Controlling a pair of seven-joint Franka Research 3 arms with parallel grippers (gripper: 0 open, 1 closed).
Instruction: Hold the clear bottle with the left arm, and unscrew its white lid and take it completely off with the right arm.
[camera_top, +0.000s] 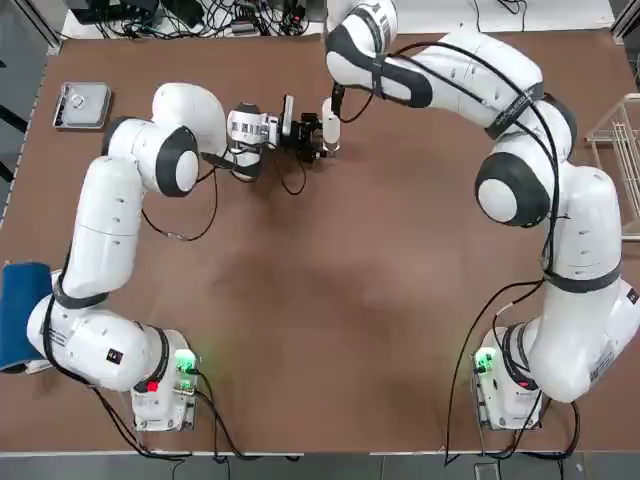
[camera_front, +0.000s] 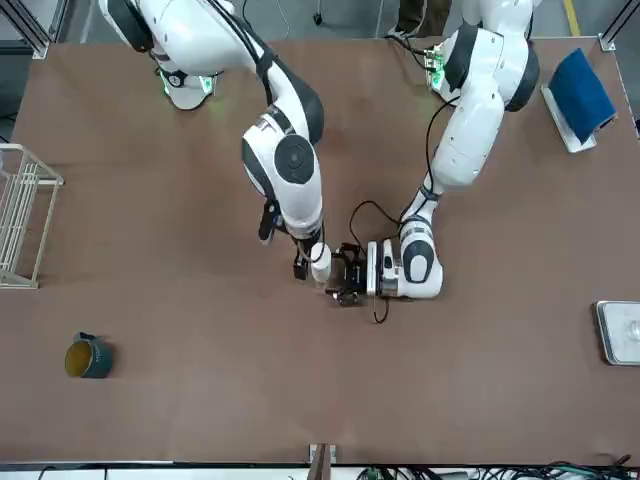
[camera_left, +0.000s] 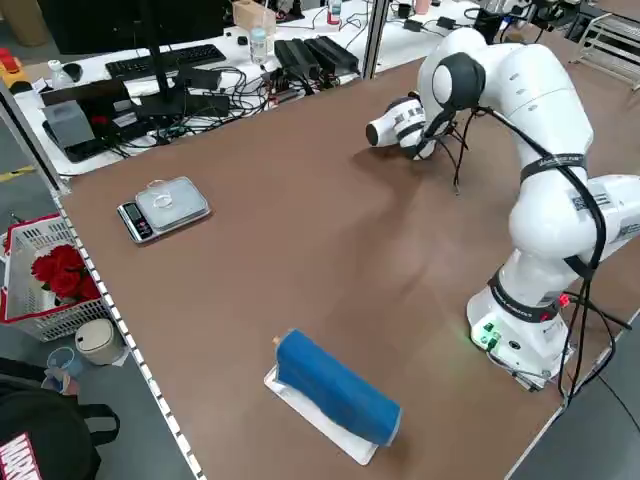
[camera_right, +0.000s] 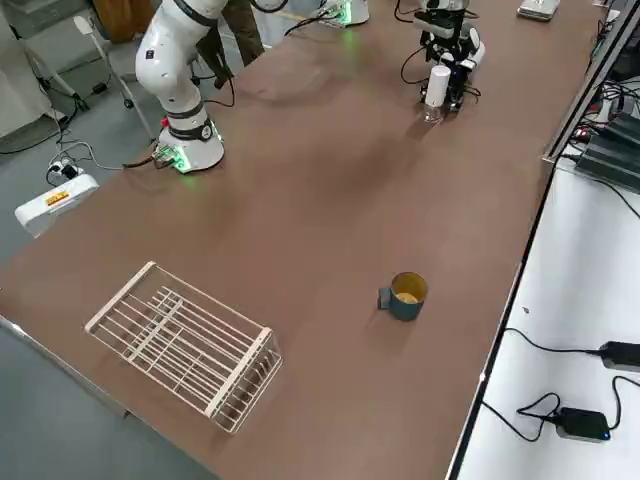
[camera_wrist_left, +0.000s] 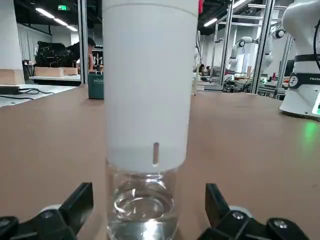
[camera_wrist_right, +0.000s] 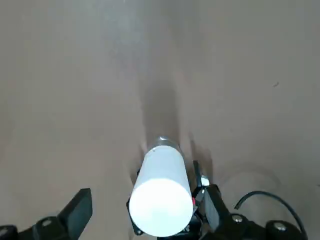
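Clear bottle (camera_wrist_left: 142, 207): stood upright on the brown table (camera_top: 340, 300), at the far middle of it, between the two grippers; only its short transparent lower part is seen below the cap.
White lid (camera_wrist_left: 149, 82): seated on the bottle, tall and cylindrical, its rounded top seen from above in the right wrist view (camera_wrist_right: 161, 205).
Left gripper (camera_wrist_left: 145, 212): laid low and horizontal just left of the bottle, fingers (camera_wrist_left: 77, 205) spread apart on either side of the glass base, a gap shown on both sides; nothing is gripped.
Left arm (camera_top: 110, 230): stretched from its base at the near left to the far middle of the table.
Right gripper (camera_wrist_right: 145, 210): held above the bottle, pointed down, fingers (camera_wrist_right: 80, 210) parted wide on either side of the lid; contact with the lid is not seen.
Right arm (camera_top: 520, 160): arched from the near right base over to the far middle.
Teal mug (camera_front: 88, 357): stood well apart from the bottle, on the right far part of the table.
Wire rack (camera_right: 185, 345): set at the right edge of the table.
Scale (camera_top: 82, 105): placed at the far left corner.
Blue roll (camera_left: 335, 385): laid on a white sheet at the near left edge.
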